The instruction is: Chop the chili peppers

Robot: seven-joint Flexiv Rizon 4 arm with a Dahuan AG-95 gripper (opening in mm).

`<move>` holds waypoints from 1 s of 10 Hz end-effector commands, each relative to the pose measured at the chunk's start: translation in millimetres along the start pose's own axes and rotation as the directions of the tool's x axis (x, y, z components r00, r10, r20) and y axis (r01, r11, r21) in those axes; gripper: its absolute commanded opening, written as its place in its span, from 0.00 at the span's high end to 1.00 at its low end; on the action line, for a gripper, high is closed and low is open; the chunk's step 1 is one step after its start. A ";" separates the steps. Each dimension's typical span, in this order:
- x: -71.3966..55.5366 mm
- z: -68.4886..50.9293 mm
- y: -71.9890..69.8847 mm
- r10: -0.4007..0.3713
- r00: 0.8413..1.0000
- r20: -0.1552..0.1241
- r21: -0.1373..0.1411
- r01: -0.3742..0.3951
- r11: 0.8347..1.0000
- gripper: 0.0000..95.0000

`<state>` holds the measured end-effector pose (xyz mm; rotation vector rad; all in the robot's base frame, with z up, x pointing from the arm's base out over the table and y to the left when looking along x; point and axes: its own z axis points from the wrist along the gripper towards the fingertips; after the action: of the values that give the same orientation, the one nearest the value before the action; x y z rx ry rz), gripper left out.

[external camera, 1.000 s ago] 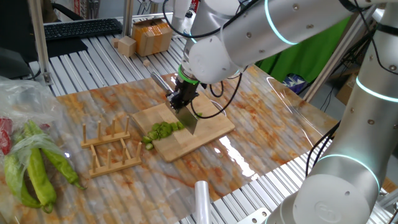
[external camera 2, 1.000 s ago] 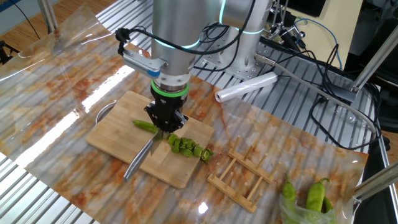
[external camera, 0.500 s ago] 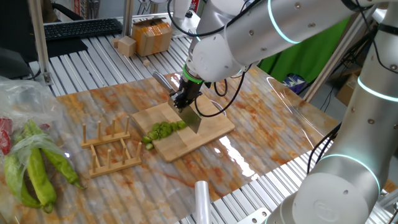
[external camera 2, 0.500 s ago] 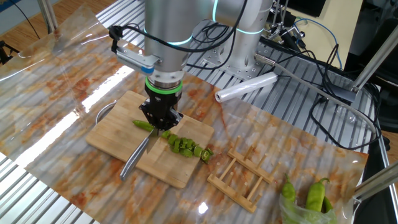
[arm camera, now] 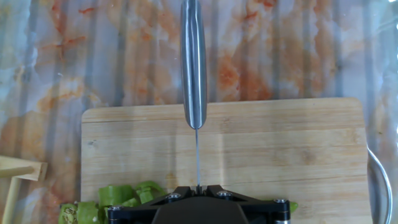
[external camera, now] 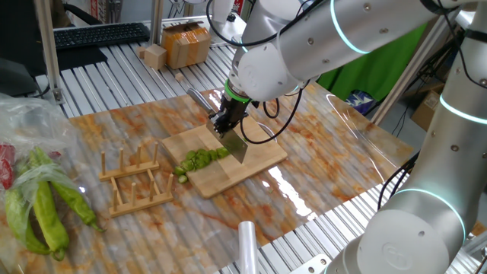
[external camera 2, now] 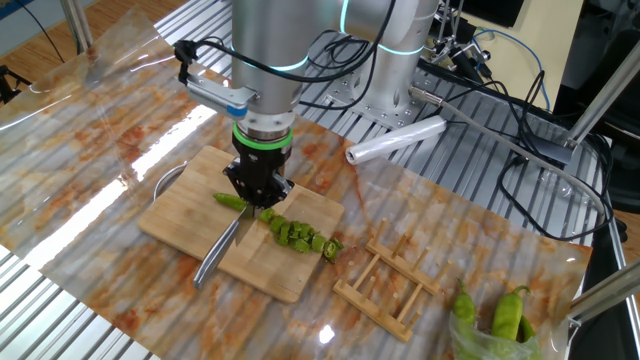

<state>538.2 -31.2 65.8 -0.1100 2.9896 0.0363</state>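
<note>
Midway through the chopping, the gripper (external camera 2: 256,190) points straight down over the board (external camera 2: 180,215), its fingers clamped on the spine of a knife (external camera 2: 222,250) so the blade stands edge-down across the chili (external camera 2: 232,202). The uncut stub lies on one side of the blade and a loose heap of green pieces (external camera 2: 298,235) on the other, toward the wooden rack (external camera 2: 385,280), which suggests the cuts are working along the pepper from that end. From the hand view the knife (arm camera: 193,62) runs straight out ahead, handle over the table. Bigger peppers (external camera: 46,209) wait, whole, well off the board (external camera: 255,156).
</note>
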 end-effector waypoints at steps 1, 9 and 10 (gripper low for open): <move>-0.9 -0.3 0.2 -0.001 1.000 0.001 -0.008 0.001 1.000 1.00; -1.0 0.1 0.1 -0.020 1.000 0.006 -0.007 0.020 1.000 1.00; -1.0 0.1 0.1 -0.023 1.000 0.006 -0.005 0.023 1.000 1.00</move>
<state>539.4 -30.9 65.5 -0.1504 2.9849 0.0436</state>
